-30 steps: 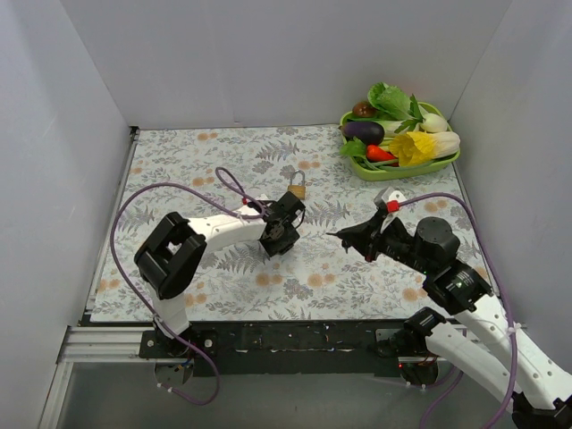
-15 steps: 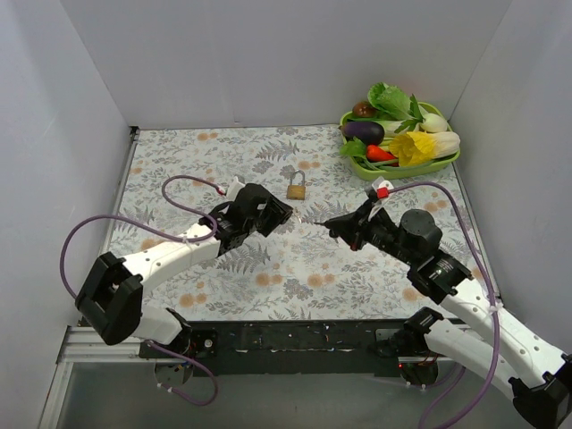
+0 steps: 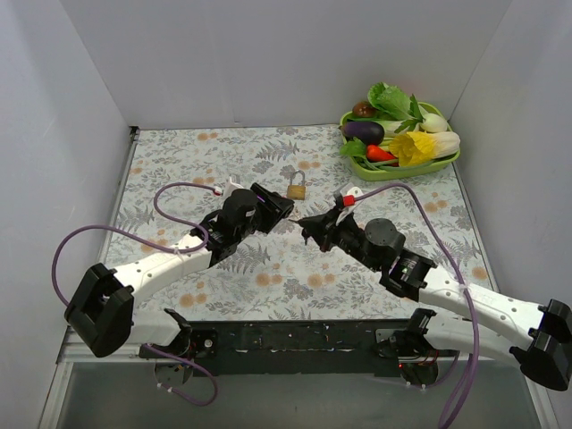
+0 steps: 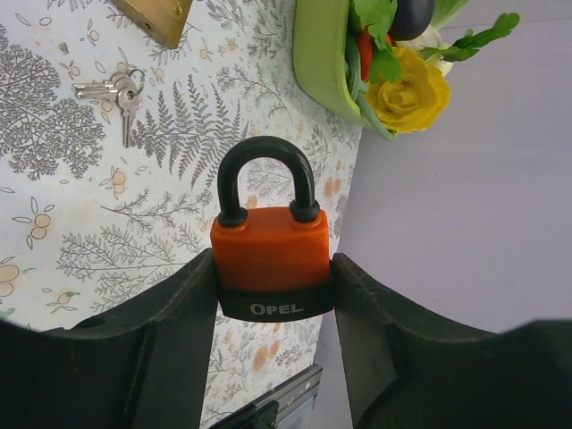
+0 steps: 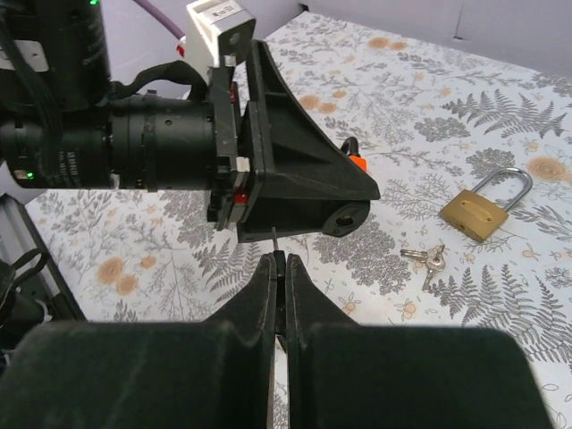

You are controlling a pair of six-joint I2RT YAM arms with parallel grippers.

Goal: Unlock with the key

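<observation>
In the left wrist view an orange padlock (image 4: 270,255) with a black shackle and a black base stands upright, and my left gripper (image 4: 273,268) is shut on its body. From above, that left gripper (image 3: 275,206) hangs just left of my right gripper (image 3: 309,230). My right gripper (image 5: 280,260) is shut on a key (image 5: 273,236). Only the key's thin blade shows past the fingertips, pointing at the underside of the left gripper's fingers (image 5: 304,183), close to them. A sliver of the orange padlock (image 5: 356,162) shows behind those fingers.
A brass padlock (image 3: 297,186) lies on the floral cloth just beyond both grippers. A small bunch of keys (image 5: 427,257) rests near it. A green tray (image 3: 402,172) of toy vegetables sits at the back right. White walls enclose the table.
My left arm has risen and swung its elbow out to the left, its gripper staying near the brass padlock. My right gripper has moved left, close to the left gripper.
</observation>
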